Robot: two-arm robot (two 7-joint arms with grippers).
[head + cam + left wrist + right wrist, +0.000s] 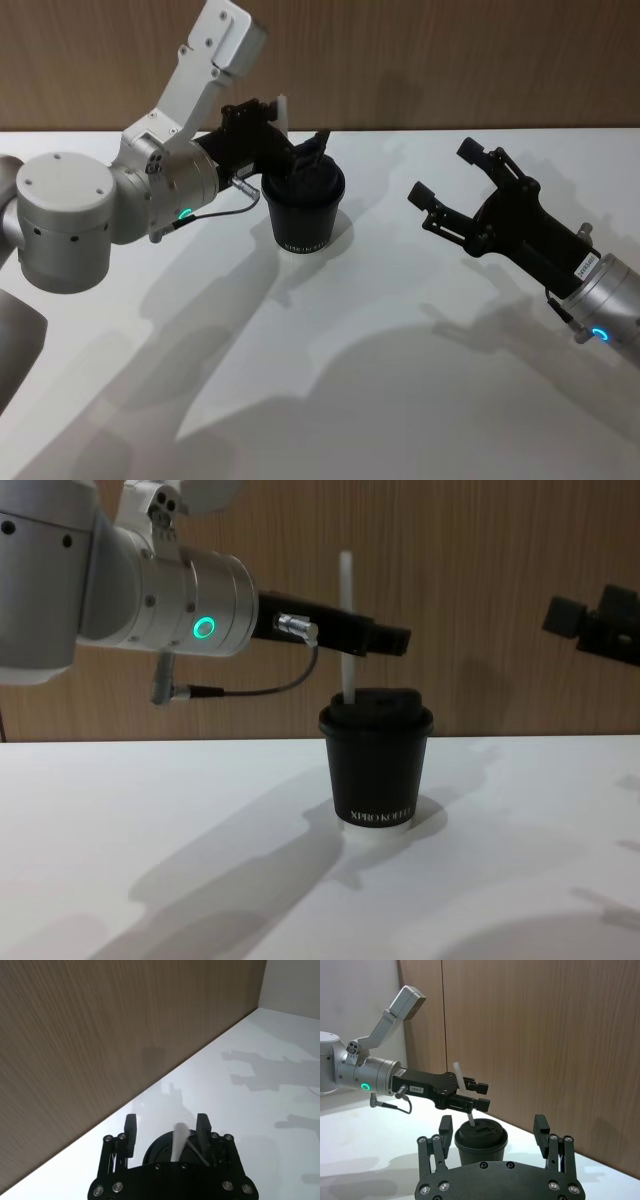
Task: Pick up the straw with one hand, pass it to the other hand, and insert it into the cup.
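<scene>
Left gripper (470, 1095) sits right above the cup (303, 208), fingers spread apart, not clamping the straw (347, 625). Straw stands upright between those fingers, lower end in the cup lid, top poking above the gripper. Cup is directly below the left gripper on the white table (400, 380). Right gripper (445, 190) hangs well apart from the cup, off to the side, fingers wide, nothing between them.

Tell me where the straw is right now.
The straw stands upright with its lower end in the cup's lid, left of table centre, between the left gripper's fingers; the right gripper hangs open, apart.
</scene>
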